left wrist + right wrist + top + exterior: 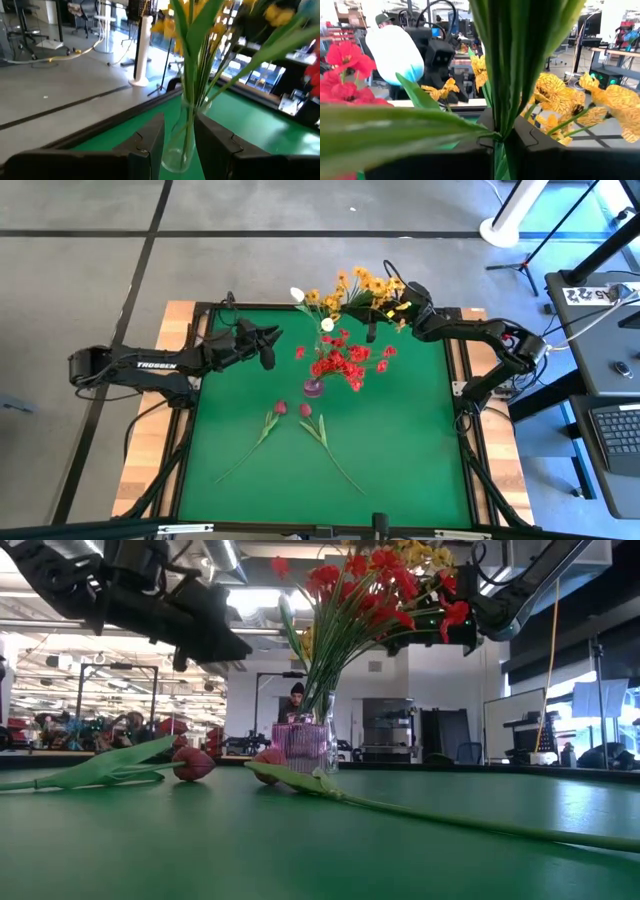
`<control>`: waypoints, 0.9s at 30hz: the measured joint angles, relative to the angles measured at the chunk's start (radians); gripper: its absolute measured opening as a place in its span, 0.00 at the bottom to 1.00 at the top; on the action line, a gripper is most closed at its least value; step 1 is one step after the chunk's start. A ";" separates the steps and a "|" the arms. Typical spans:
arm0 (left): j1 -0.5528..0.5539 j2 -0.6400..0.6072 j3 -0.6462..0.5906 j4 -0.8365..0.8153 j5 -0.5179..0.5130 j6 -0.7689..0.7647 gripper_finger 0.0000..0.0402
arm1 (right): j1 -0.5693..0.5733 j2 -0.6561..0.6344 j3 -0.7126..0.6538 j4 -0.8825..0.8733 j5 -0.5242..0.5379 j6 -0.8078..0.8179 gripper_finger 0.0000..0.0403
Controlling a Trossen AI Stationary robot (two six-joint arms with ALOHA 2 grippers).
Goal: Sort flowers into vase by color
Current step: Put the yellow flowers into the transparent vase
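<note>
A small vase (313,388) in mid-table holds red blossom clusters (345,362). Yellow-orange clusters (365,284) and two white buds (297,295) stand near the far edge, their stems in a clear vase (179,146). Two dark red buds (281,408) lie flat on the mat, stems pointing toward the near edge. My right gripper (383,310) is among the yellow blossoms, shut on green stems. My left gripper (270,346) hovers open, left of the flowers. In its wrist view the clear vase shows in the gap between the fingers, farther off. My right gripper pinches a bundle of green stem and long leaves (503,131) between its two fingers, which lie across it and come from the table's right side. The stems run upright past the fingers. The blossom on them is out of the wrist view.
The red-flower vase (300,745) stands between the lying buds and the far flowers. The two stems (335,455) spread in a V toward the near edge. Bare green mat (420,440) lies right and left of them. A black border (150,450) frames the mat.
</note>
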 joint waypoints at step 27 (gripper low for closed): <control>0.020 0.263 0.000 0.080 -0.020 0.003 0.25 | 0.031 0.036 0.001 0.036 0.066 0.072 0.03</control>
